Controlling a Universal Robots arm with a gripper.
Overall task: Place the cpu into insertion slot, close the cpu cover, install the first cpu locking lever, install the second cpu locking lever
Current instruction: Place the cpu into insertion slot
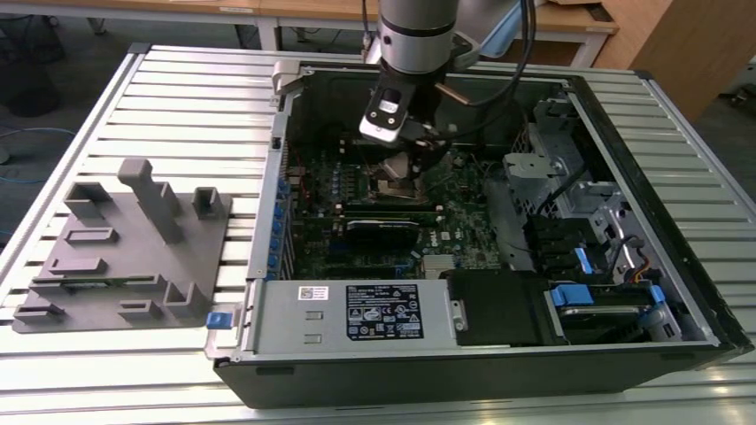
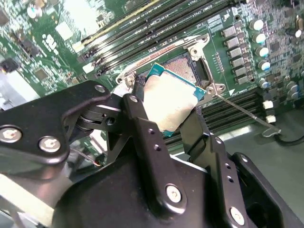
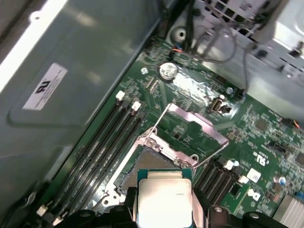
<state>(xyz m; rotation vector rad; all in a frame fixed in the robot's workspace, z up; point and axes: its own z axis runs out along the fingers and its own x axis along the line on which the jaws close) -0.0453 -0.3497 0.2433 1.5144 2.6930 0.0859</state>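
Over the green circuit board point(image 2: 47, 57), the gripper point(image 2: 166, 111) clasps the cpu point(image 2: 172, 97), seemingly just above the insertion slot point(image 2: 187, 66).

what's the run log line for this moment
gripper: shut on cpu | cpu: held over insertion slot, not seated | cpu cover: open, raised

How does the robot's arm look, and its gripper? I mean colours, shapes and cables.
The arm is a silvery-grey cylinder with black rings. A black cable hangs beside it, and a small black-and-white box sits at the wrist. The gripper is matte black: flat linkage bars and angular fingers, joined by silver screws.
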